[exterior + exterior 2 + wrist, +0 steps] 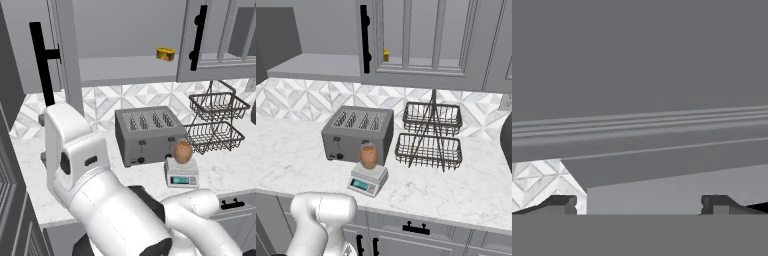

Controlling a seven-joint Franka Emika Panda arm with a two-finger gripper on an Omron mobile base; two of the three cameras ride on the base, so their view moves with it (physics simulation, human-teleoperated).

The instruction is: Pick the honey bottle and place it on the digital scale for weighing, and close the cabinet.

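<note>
The honey bottle [183, 152] [369, 157], orange-brown and rounded, stands upright on the small light-grey digital scale [182, 176] [367, 180] in front of the toaster. The grey wall cabinet [125, 70] [316, 65] stands open above the counter, its shelf showing. Its left door with a long black bar handle [42, 65] is swung out. In the hand view my gripper [638, 205] is open, its two tips far apart and nothing between them. It faces a grey recessed door panel [640, 75] at close range, with backsplash tiles at the lower left.
A dark-grey four-slot toaster [147, 132] [358, 130] sits behind the scale. A two-tier wire basket [217, 120] [431, 135] stands to its right. A small yellow container [165, 54] [386, 55] lies on the cabinet shelf. Drawers with short black pulls [416, 229] run below the counter.
</note>
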